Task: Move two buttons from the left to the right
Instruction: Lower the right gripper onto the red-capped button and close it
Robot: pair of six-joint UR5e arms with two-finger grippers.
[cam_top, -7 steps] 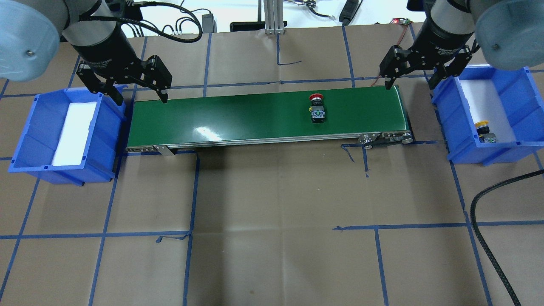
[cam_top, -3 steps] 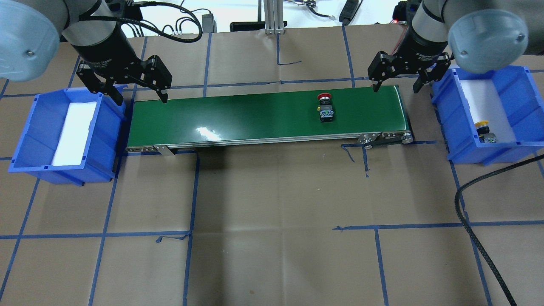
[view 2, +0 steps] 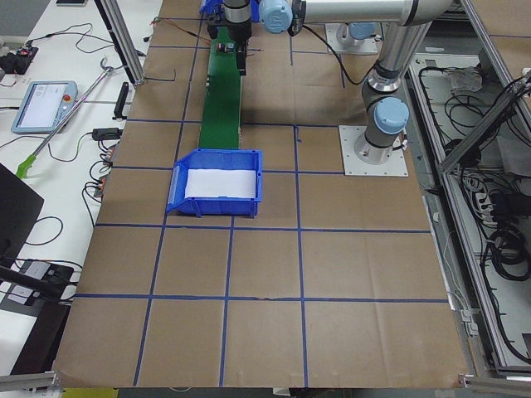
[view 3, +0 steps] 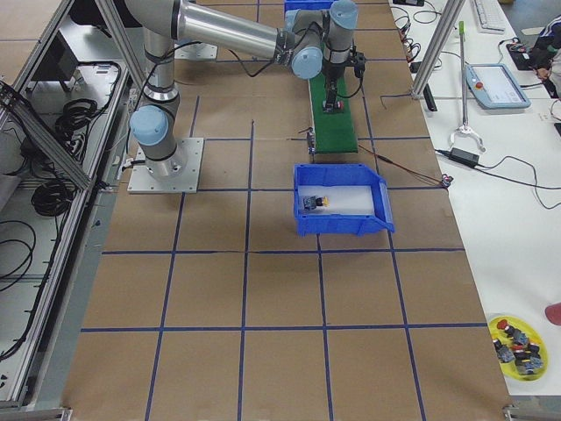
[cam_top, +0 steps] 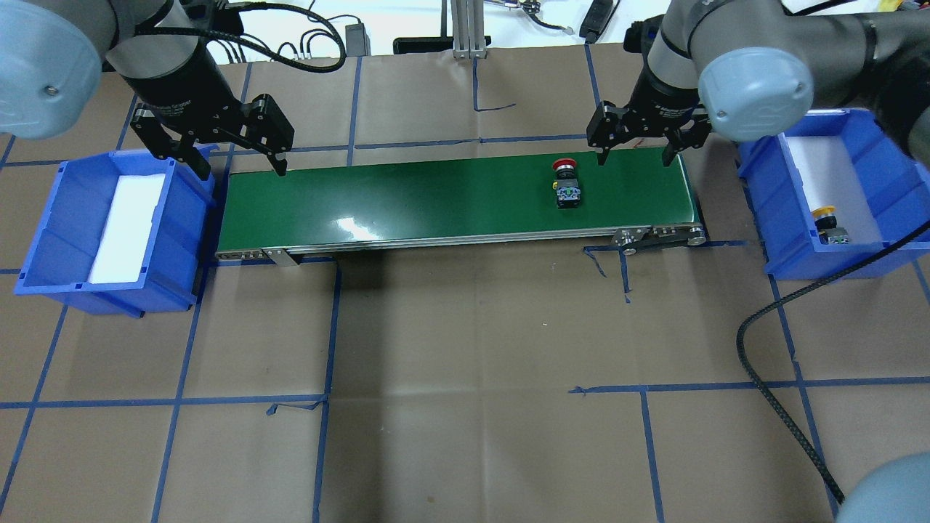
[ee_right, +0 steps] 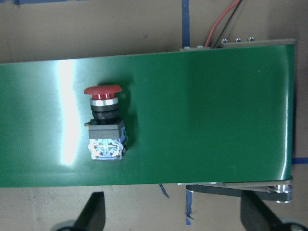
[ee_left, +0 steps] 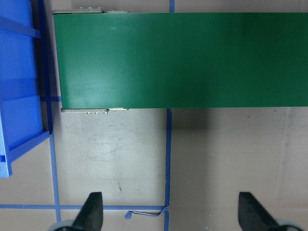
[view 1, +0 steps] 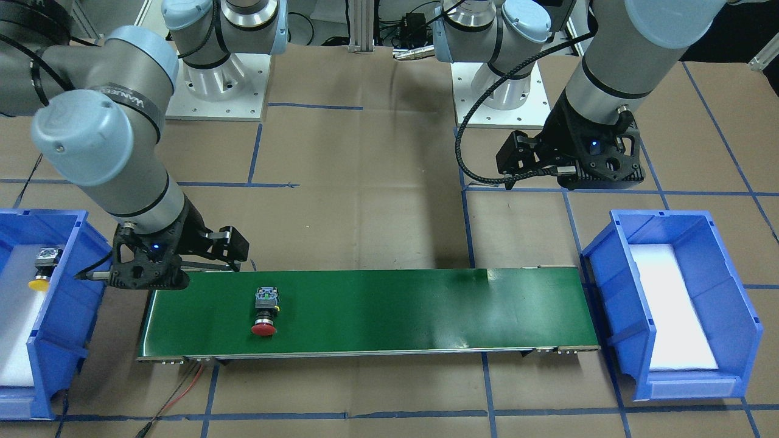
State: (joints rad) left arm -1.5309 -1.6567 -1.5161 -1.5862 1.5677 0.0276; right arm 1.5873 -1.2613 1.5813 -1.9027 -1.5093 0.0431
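Yellow button [cam_top: 825, 213] sitting in right bin [cam_top: 843, 261]: 1 of 2 done. Red button [cam_top: 565, 180] waiting on belt [cam_top: 436, 196], 9 o'clock of right gripper [cam_top: 633, 160], fingers spread; left gripper [cam_top: 242, 173] hovering, spread.

Left arm [cam_top: 171, 69]: comes in from the overhead view's left, forearm sloping down to a black wrist.
Left gripper [cam_top: 240, 170]: points downward, jaws spread wide (both fingers [ee_left: 94, 214] show at the bottom corners of its wrist camera's view).
Right arm [cam_top: 755, 80]: reaches in from the overhead view's right, grey elbow joint raised, wrist turned down.
Right gripper [cam_top: 633, 160]: points downward, jaws spread wide.
Spacing: the two grippers hang well apart.
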